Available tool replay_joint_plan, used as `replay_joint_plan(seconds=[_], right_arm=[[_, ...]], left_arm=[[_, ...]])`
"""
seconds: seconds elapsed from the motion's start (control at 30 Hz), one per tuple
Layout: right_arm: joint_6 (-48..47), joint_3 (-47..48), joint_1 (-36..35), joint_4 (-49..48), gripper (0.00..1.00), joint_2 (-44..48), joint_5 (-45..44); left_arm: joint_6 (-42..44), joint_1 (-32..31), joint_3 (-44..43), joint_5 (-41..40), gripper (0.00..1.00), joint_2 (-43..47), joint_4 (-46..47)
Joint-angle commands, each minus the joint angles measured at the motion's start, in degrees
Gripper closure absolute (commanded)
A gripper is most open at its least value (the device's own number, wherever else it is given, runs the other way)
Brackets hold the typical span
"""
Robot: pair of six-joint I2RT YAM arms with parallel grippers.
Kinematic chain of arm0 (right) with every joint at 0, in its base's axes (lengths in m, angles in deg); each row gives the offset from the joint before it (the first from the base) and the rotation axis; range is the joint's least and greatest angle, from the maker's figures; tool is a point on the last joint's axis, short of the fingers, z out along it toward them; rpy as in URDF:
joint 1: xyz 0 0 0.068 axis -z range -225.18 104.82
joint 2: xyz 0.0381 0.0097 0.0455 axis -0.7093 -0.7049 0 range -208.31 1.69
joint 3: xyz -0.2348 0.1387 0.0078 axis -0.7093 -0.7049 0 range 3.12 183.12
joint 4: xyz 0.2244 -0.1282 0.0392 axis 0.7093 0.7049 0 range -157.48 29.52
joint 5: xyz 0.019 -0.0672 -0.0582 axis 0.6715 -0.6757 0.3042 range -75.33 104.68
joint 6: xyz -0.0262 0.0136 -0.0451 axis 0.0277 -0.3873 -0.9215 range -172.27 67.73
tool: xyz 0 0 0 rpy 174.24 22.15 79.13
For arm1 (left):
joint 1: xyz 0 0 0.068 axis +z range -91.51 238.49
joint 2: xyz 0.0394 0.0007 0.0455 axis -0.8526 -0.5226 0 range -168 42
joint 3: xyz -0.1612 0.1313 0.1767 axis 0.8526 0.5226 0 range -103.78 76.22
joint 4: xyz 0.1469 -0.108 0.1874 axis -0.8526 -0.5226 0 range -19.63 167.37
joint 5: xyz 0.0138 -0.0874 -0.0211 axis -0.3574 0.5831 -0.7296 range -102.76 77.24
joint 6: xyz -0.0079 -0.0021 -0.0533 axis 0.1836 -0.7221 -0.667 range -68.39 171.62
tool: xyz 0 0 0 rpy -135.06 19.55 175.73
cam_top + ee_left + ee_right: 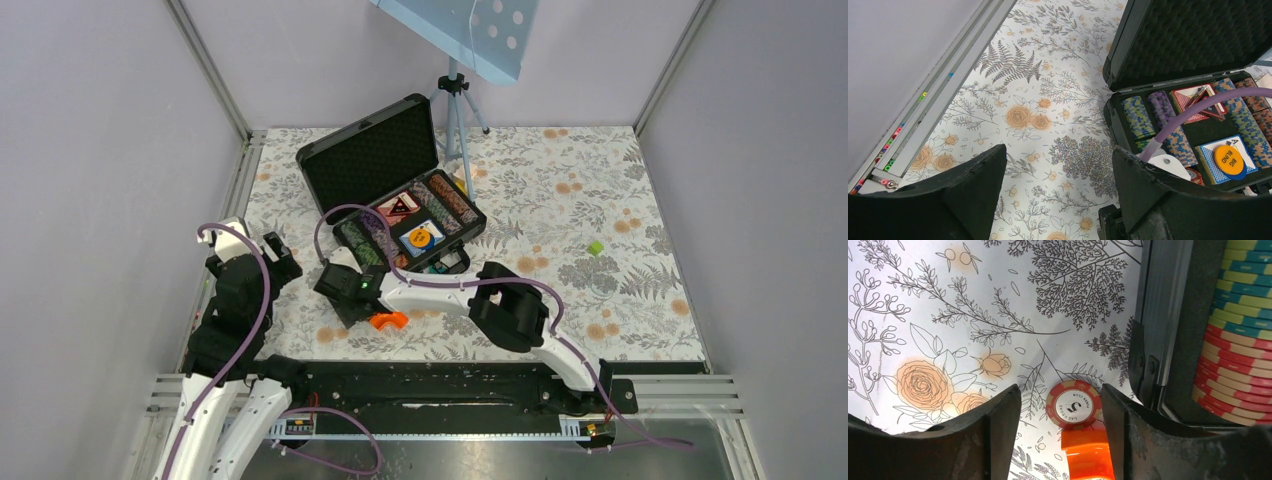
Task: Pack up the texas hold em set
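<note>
- Right wrist view: nearest the lens, the right gripper (pixel 1060 390) is seen pointed down at the table (pixel 923 300) with its jaws parted. Nothing is clamped.
- A loose chip (pixel 1072 404), red-edged and marked 5, is found lying flat between the jaws, closer to the jaw on the picture's right. A clear gap shows on the other side.
- The chip's lower edge in this view meets an orange piece (pixel 1087 455); whether it touches or overlaps cannot be told. Being round, the chip has no long axis, so any closing stroke would be taken across a diameter.
- The wall of the case (pixel 1152 330) is noted just beside the chip, with chip rows (pixel 1243 340) stacked on edge inside.
- Left wrist view: the left gripper (pixel 1058 155) is held wide open and empty over bare table, near the case's left end. The red deck (pixel 1193 97) and blue deck (pixel 1209 162) are seated in their wells.
- Top view: the open case is placed toward the far left of the table, with the right gripper at its near left corner. The chip is hidden here. The right arm is judged the nearer to it.
- Judgement: the coming move is taken to hinge on the chip being centred between the jaws before closing.
</note>
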Motion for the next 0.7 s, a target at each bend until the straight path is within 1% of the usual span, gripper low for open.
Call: replay_joint_plan(seconds=[0.0,0.07,0.17,0.33,0.5,0.67], right_arm=[[3.38,-4.9,-0.04,8.68,0.32,-2.87,3.41],[3.55,-5.74,0.0,8.65,0.32,-2.27,3.23],[3.38,-6.62,0.01,8.64,0.37,-1.71,3.04],[3.22,-6.97,0.0,8.94,0.38,-1.42,3.61],[2.72,-6.09,0.01,9.32,0.45,-2.0,3.75],[2.38,-5.74,0.0,9.34,0.49,-2.44,3.24]], left_arm=[[0.73,0.17,0.11,0.59,0.23,0.46,2.99],[0.73,0.21,0.09,0.66,0.23,0.46,2.96],[0.73,0.17,0.13,0.67,0.23,0.47,2.94],[0.77,0.23,0.13,0.57,0.23,0.53,2.94],[0.74,0.17,0.13,0.66,0.23,0.56,2.95],[0.73,0.21,0.13,0.67,0.23,0.53,2.96]])
